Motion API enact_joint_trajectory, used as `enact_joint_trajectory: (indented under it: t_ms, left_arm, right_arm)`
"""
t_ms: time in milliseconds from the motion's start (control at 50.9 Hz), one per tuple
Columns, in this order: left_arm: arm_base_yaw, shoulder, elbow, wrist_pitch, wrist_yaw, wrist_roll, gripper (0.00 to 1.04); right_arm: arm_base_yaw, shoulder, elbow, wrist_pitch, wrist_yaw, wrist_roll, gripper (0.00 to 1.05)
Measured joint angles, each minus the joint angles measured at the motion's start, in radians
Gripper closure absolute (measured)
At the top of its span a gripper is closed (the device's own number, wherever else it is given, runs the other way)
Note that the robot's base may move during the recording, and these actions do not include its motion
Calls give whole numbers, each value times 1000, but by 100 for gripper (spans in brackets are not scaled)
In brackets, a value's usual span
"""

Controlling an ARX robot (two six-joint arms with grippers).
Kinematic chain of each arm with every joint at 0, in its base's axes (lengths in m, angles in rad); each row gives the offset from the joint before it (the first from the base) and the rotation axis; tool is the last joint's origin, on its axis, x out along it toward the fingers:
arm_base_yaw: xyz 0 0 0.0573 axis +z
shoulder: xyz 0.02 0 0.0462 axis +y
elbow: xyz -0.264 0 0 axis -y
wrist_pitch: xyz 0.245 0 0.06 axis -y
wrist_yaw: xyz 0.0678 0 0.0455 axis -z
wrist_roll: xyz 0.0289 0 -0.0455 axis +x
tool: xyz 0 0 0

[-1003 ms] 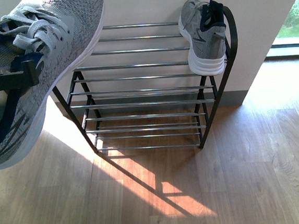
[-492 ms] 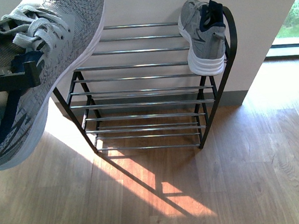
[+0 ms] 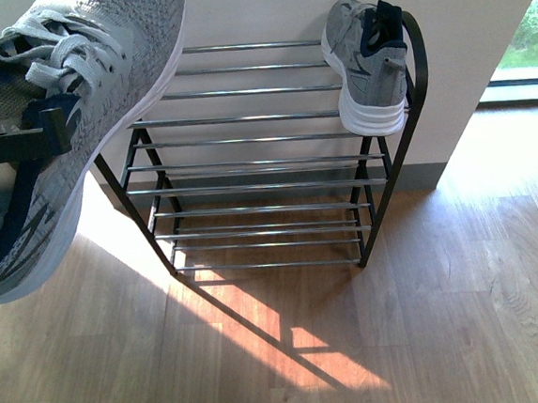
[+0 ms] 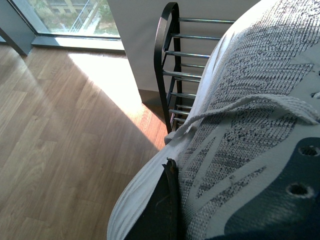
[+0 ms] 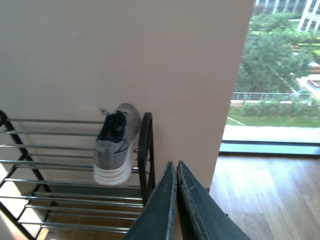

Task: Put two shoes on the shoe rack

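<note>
A grey knit shoe [image 3: 98, 75] with a white sole hangs large at the left of the front view, toe toward the shoe rack [image 3: 254, 141]. My left gripper [image 3: 53, 128] is shut on it near the laces. In the left wrist view this shoe [image 4: 250, 115] fills the right side, with one dark finger [image 4: 165, 210] pressed against its side and the other hidden. The second shoe [image 3: 368, 61] sits on the rack's top shelf at the right end, heel toward me. In the right wrist view, my right gripper [image 5: 176, 167] is shut and holds nothing, well away from that shoe [image 5: 116, 145].
The rack has black side frames [image 3: 414, 85] and lower chrome tiers [image 3: 262, 226], and it stands against a white wall [image 3: 460, 15]. Wooden floor [image 3: 430, 319] spreads in front, with a sunlit patch. A floor-level window [image 3: 529, 47] is at the right.
</note>
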Motion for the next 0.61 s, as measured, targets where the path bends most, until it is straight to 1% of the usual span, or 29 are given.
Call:
enact_joint_trajectory:
  t_ms: [79, 138, 177, 610]
  left_arm:
    - [0, 0, 0, 0, 1, 0, 103]
    - [0, 0, 0, 0, 1, 0, 103]
    - [0, 0, 0, 0, 1, 0, 103]
    - [0, 0, 0, 0, 2, 0, 103]
  right_arm:
    - [-14, -43, -13, -31, 0, 0, 103]
    - [-13, -51, -40, 6, -7, 0, 103]
    - [-14, -64, -53, 1, -7, 0, 103]
    - [-15, -344, -55, -259, -6, -1, 103]
